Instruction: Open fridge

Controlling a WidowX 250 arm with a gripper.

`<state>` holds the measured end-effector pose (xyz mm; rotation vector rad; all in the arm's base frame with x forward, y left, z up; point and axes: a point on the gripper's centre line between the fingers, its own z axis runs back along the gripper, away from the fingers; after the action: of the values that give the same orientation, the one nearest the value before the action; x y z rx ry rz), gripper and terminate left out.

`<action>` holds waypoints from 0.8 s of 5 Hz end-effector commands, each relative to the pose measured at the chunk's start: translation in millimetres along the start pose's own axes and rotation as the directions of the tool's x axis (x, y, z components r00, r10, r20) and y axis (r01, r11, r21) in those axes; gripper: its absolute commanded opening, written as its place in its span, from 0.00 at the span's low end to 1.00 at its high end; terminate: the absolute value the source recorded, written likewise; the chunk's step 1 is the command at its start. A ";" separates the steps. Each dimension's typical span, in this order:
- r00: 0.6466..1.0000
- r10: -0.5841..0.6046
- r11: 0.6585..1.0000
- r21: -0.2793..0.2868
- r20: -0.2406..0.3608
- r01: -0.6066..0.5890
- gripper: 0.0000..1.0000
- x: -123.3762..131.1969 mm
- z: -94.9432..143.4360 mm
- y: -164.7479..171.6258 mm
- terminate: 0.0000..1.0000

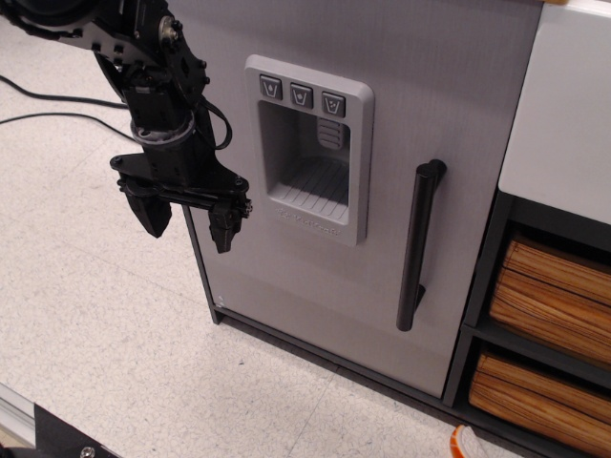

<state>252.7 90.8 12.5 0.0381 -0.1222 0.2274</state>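
The toy fridge (449,114) stands upright with its tall light-grey door shut flush in a dark frame. A vertical black bar handle (420,243) runs down the door's right side. A raised grey dispenser panel (307,148) with three buttons sits at the door's upper middle. My black gripper (187,221) hangs at the fridge's left edge, well left of the handle. Its two fingers point down, spread apart and empty.
A white-topped dark shelf unit (563,114) stands right of the fridge, with two wooden-slat baskets (554,286) in it. Black cables (57,100) lie on the speckled floor at the left. An orange and white object (466,444) lies at the bottom edge.
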 end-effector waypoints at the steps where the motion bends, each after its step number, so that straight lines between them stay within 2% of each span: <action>1: 1.000 0.000 1.000 0.000 0.000 0.000 1.00 0.0 0.0 0.0 0.00; 2: 0.994 -0.105 0.994 -0.034 0.009 0.106 1.00 -3.2 -9.0 -48.5 0.00; 3: 0.983 -0.156 0.985 -0.053 0.100 0.162 1.00 -3.4 -6.5 -93.8 0.00; 4: 0.966 -0.213 0.971 -0.078 0.149 0.226 1.00 0.4 -3.4 -131.5 0.00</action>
<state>280.1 -36.2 -1.4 -0.0238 -0.2414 0.0030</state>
